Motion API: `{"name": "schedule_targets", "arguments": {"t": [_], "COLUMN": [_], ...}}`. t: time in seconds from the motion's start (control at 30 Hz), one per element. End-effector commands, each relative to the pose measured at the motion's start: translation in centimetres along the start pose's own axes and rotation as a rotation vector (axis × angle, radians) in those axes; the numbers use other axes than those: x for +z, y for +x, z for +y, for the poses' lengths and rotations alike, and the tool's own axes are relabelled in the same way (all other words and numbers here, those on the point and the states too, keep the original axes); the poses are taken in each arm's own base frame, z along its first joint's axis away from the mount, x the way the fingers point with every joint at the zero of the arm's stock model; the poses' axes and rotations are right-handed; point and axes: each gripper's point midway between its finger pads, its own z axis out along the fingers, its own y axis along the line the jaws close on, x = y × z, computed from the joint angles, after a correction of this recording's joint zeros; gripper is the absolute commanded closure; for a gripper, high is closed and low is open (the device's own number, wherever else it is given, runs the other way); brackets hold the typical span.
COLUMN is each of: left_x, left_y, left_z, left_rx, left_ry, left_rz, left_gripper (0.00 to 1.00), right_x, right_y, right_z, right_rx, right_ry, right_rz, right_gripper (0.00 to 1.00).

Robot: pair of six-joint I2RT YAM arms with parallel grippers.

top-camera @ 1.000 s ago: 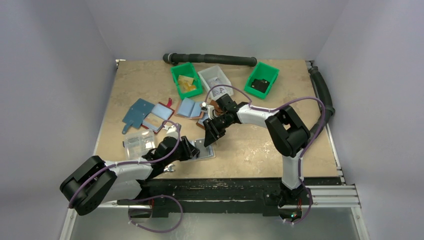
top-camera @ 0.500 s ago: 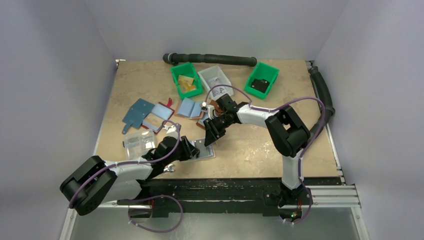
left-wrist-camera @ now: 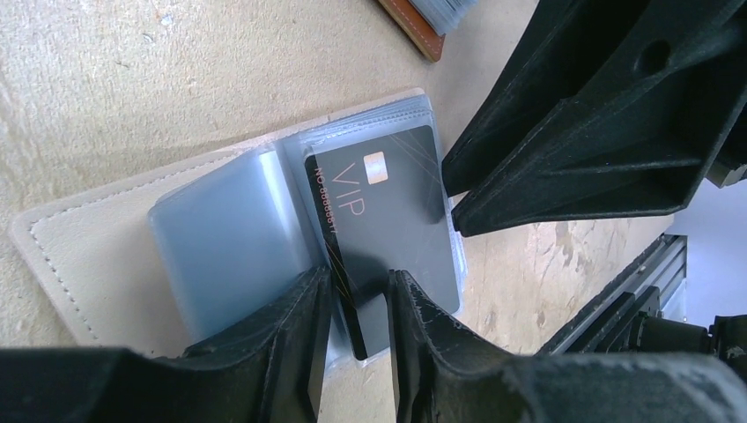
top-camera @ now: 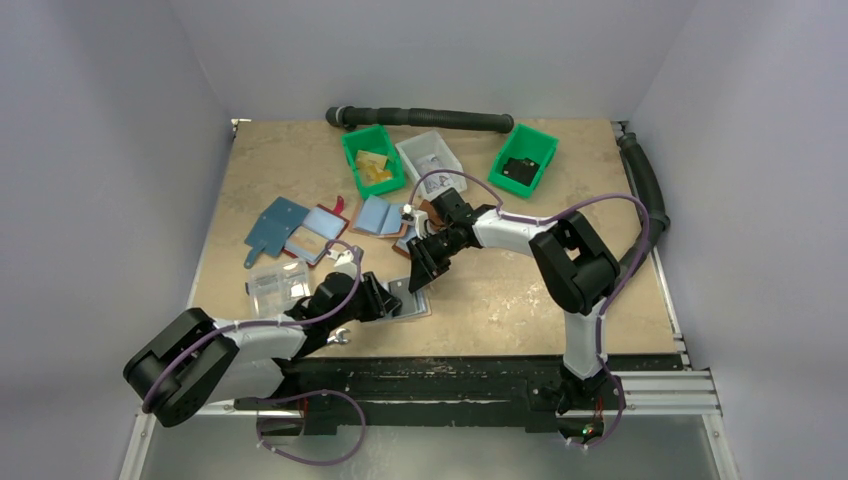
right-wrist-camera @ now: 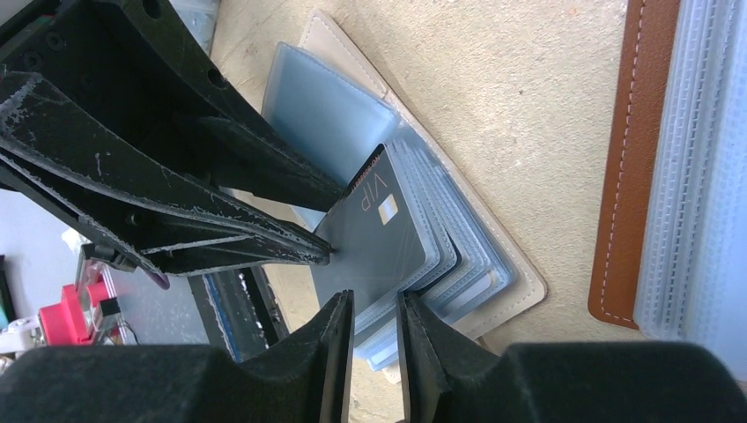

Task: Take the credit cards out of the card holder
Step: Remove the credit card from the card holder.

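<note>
Left gripper with fingers a little apart, one end of the dark card in the gap. Cannot tell if pinching it or only touching. Right gripper with fingers close together, another edge of the same card in the thin gap. Cannot tell if gripping yet. Open card holder flat on the table, right under both grippers.
</note>
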Motion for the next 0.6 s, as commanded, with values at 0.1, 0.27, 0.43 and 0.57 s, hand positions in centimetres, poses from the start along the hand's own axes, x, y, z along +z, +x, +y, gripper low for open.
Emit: {"name": "schedule_targets", "arguments": {"t": [0.1, 0.27, 0.43, 0.57], "left_x": [0.1, 0.1, 0.1, -0.2], "left_y": [0.8, 1.0, 0.9, 0.4], "left_z": [-0.6, -0.8, -0.8, -0.8], "left_rx": [0.009, 0.002, -0.017, -0.074], "left_ry": [0.061, 0.073, 0.075, 0.096], "left_rz": [0.032, 0.038, 0.034, 0.011], "left_gripper": [0.66, 0.66, 0.66, 0.62], "right_x": [0.9, 1.4, 1.8, 2.0], "right_y": [-0.9, -0.8, -0.6, -0.5], "right_z": [1.6, 1.9, 1.6, 1.2], "right_rx": [0.006, 0.013, 0.018, 0.015], "right_ry": [-0.067, -0.084, -0.075, -0.066], "right_rz": [-0.010, -0.004, 0.003, 0.006], "right_gripper": [0.73, 0.82, 0.97, 1.00]}}
